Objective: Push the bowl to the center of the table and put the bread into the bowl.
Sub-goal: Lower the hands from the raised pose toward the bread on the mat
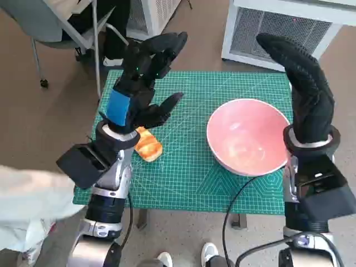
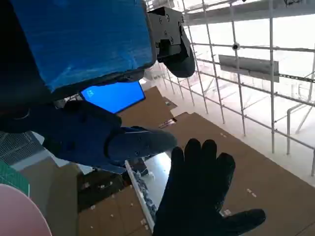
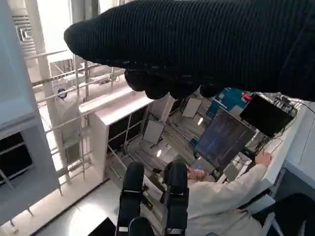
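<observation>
Both forearms rise from the near edge in head view. L hand [image 1: 146,83], black w/ blue tape on its back, is raised over the far-left part of the green mat [image 1: 189,167]; fingers spread apart, holding nothing. R hand [image 1: 305,92] in the knit glove is raised upright high above the table, to the right of the bowl, fingers together and straight, nothing in them; glove doesn't touch the rim.

Bowl [image 1: 248,135]: pink, upright, on the right half of the mat, off centre. Bread [image 1: 148,146]: orange-brown piece lying on the mat at near left, just below the L hand, partly hidden by its wrist, well apart from the bowl.

Table [image 1: 167,203] edge shows below the mat; white vent unit [image 1: 278,28] beyond the far right corner, chair [image 1: 61,28] at far left.

L wrist view: taped back up close, gloved R hand opposite w/ fingers together, bowl rim in a corner. R wrist view: glove band, the L hand's fingers, a person [image 3: 221,201] at a desk w/ screens.
</observation>
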